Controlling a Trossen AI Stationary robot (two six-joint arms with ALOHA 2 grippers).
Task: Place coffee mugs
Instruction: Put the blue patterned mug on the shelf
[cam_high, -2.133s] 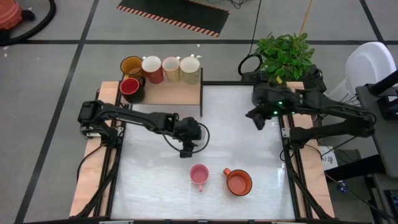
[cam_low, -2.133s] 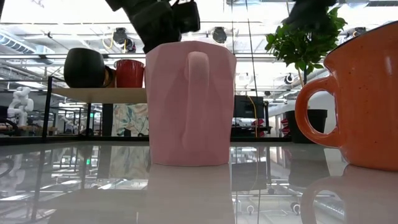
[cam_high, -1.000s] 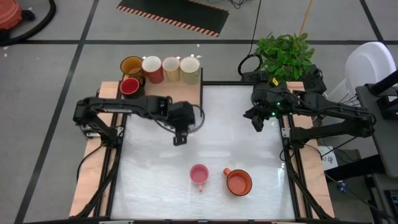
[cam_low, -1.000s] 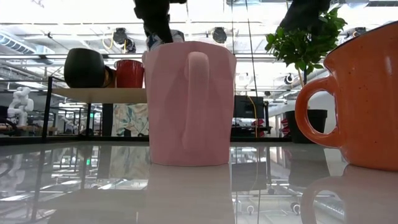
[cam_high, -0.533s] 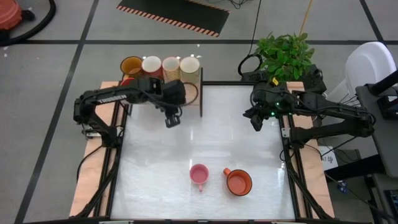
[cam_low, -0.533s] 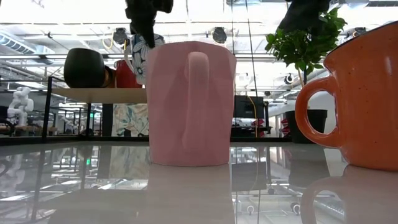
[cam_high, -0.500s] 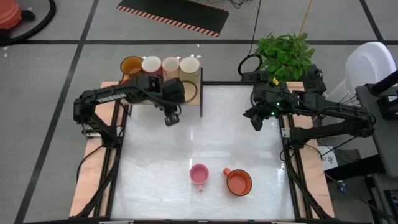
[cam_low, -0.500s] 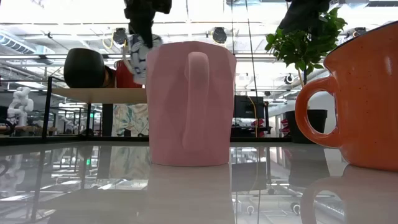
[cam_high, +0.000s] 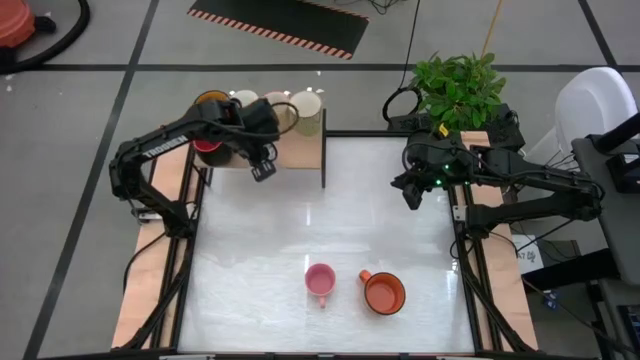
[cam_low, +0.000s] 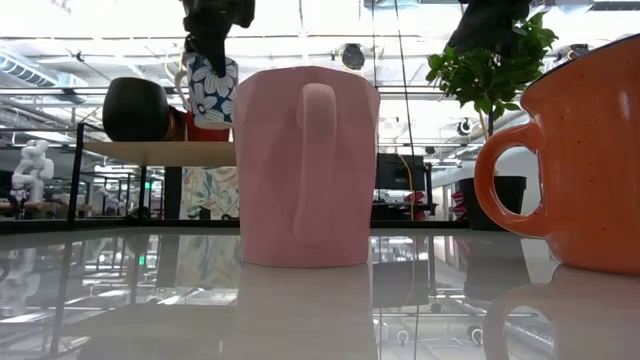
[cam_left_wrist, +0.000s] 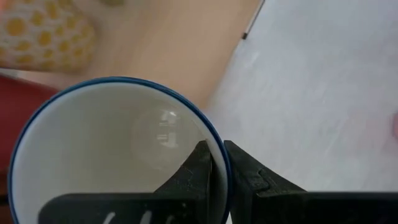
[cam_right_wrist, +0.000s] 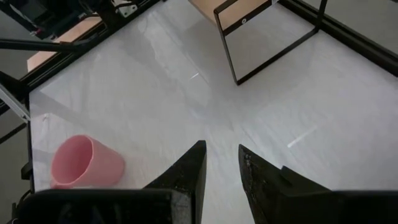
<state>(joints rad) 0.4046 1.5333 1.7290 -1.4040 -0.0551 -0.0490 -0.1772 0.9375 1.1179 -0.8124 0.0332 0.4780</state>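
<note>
My left gripper (cam_high: 262, 168) (cam_low: 212, 25) (cam_left_wrist: 217, 158) is shut on a white mug with blue flowers (cam_low: 210, 92) (cam_left_wrist: 112, 155) at the near edge of the wooden shelf (cam_high: 300, 148). In the high view the arm hides this mug. A pink mug (cam_high: 320, 280) (cam_low: 305, 165) and an orange mug (cam_high: 383, 292) (cam_low: 590, 160) stand upright on the white table. On the shelf stand an amber-yellow mug (cam_high: 208, 100), a red one (cam_high: 207, 145) and pale ones (cam_high: 305, 105). My right gripper (cam_high: 412, 195) (cam_right_wrist: 221, 165) hovers open at the table's right side. My left gripper pinches the floral mug's blue rim (cam_left_wrist: 214, 140), one finger (cam_left_wrist: 199, 168) inside the cup and the other outside. It comes from above, pointing down. The mug hangs upright below the fingers, lifted clear, its bottom a little above the shelf top.
A dark round pot (cam_low: 135, 108) sits on the shelf's left part next to the red mug. A potted plant (cam_high: 458, 88) stands beyond the table's far right corner. Bare white tabletop (cam_high: 350, 220) lies between the shelf and the two mugs near the front edge.
My left gripper has carried the floral mug from the middle of the table toward the far left, up to the shelf's near edge, and higher. It was open at first, then shut on the mug. The pink and orange mugs have not moved.
</note>
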